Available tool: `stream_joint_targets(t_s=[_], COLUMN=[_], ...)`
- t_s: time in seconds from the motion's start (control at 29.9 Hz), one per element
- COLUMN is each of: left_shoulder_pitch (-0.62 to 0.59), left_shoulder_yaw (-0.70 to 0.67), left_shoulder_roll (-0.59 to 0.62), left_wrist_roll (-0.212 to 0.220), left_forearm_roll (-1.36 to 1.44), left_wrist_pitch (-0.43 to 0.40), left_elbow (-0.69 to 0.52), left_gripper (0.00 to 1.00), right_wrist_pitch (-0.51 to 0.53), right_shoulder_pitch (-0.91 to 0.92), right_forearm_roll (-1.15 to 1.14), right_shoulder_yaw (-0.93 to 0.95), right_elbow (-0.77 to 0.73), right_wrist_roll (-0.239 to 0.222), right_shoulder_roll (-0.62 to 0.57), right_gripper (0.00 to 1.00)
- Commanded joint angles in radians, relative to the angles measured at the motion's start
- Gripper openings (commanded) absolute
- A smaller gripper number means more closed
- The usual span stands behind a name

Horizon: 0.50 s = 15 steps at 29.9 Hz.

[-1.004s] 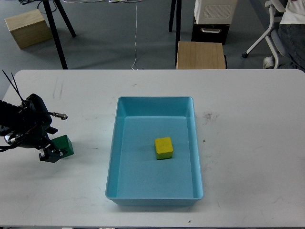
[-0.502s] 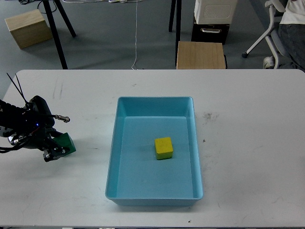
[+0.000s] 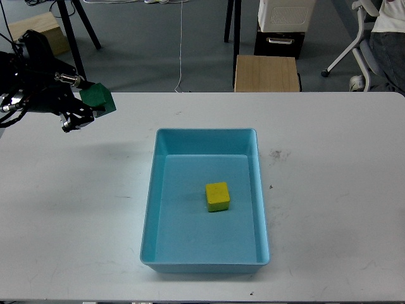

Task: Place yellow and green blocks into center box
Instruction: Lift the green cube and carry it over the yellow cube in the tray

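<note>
My left gripper (image 3: 85,107) is shut on the green block (image 3: 99,98) and holds it high above the table's far left part, well left of the box. The yellow block (image 3: 218,196) lies upright in the middle of the light blue box (image 3: 157,177), which stands at the table's center. The right gripper is out of view.
The white table (image 3: 329,177) stretches to both sides of the box. Beyond its far edge stand a wooden stool (image 3: 266,73), black stand legs (image 3: 74,38), a wooden crate (image 3: 38,37) and an office chair (image 3: 364,38).
My left gripper has lifted the green block off the table and carried it up and slightly to the right. The yellow block and the box have not moved.
</note>
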Motion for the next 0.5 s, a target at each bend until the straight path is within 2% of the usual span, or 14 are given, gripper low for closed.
stream_joint_targets(t_s=[0.0, 0.17, 0.27, 0.47], left_shoulder_pitch=[-0.069, -0.102, -0.100, -0.093], left_shoulder_yaw=[-0.005, -0.006, -0.004, 0.002], left_shoulder_roll=[-0.029, -0.119, -0.202, -0.362], left_wrist_roll=[0.000, 0.000, 0.000, 0.000], left_forearm_roll=[-0.065, -0.133, -0.133, -0.133], left_wrist_pitch=[-0.077, -0.194, -0.261, -0.261], left_elbow=[-0.064, -0.193, -0.217, -0.181], left_gripper=[0.07, 0.07, 0.07, 0.08], right_wrist_pitch=[0.000, 0.000, 0.000, -0.001], right_shoulder_pitch=[0.000, 0.000, 0.000, 0.001], right_forearm_roll=[0.000, 0.000, 0.000, -0.002], right_shoulder_yaw=[0.001, -0.001, -0.005, -0.004], right_elbow=[0.000, 0.000, 0.000, -0.001], right_wrist_roll=[0.000, 0.000, 0.000, 0.000], right_shoulder_roll=[0.001, 0.014, 0.015, 0.028], right_gripper=[0.99, 0.99, 0.99, 0.99])
